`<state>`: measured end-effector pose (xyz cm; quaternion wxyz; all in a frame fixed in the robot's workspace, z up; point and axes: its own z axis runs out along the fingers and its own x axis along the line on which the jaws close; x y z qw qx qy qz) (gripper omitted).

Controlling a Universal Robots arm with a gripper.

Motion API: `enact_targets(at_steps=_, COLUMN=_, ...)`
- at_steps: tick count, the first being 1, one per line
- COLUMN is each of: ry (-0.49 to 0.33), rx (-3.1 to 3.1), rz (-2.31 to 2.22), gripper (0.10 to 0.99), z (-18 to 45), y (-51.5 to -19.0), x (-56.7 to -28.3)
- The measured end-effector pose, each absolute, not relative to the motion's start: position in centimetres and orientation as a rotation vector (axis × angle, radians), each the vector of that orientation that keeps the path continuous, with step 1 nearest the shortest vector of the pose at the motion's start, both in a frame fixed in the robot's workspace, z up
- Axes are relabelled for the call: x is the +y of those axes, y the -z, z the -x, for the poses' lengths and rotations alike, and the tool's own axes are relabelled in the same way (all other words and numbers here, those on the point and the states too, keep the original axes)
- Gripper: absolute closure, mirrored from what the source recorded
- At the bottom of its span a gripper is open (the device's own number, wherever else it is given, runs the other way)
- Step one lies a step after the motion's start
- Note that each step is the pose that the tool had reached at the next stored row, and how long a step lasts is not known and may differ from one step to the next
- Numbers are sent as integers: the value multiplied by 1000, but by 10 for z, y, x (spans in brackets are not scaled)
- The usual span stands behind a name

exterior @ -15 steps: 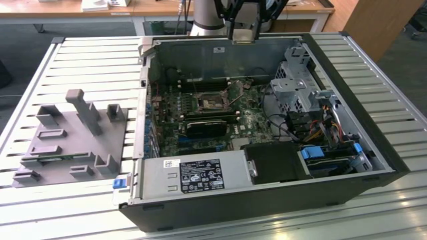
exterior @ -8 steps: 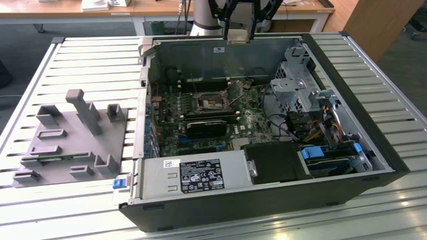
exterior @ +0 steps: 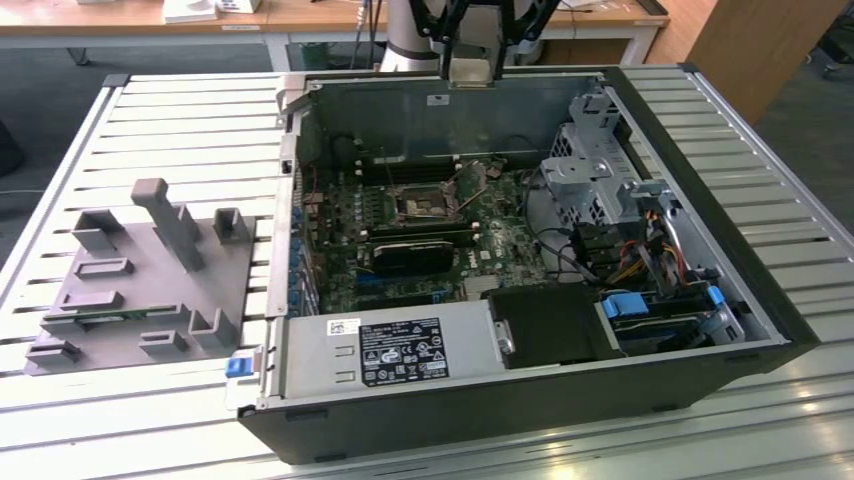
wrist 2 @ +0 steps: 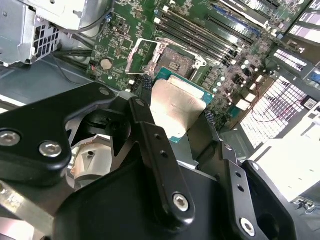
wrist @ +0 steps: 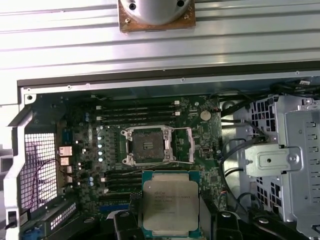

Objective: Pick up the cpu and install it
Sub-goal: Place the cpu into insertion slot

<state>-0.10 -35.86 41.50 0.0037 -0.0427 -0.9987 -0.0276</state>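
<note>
Claw (wrist 2: pixel 172 115) grips cpu (wrist: pixel 170 205); wrist views: socket (wrist: pixel 149 146) open.

Slatted metal table (exterior: pixel 187 130) — open computer case (exterior: pixel 534 400) on it, grey fixture block (exterior: pixel 147 290) beside.

cpu (wrist: pixel 171 202), small flat square chip, silvery metal top plate with faint print, thin greenish rim, clamped at two opposite edges by the black pincer (wrist 2: pixel 175 117), held in the air above the open computer case (exterior: pixel 534 400), apart from the open socket (wrist: pixel 148 145)
</note>
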Motion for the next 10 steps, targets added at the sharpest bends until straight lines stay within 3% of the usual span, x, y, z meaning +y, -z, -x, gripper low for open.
enact_targets(at_steps=10, ry=87, rx=-3125, rz=244, gripper=549, z=3, y=-415, x=-359)
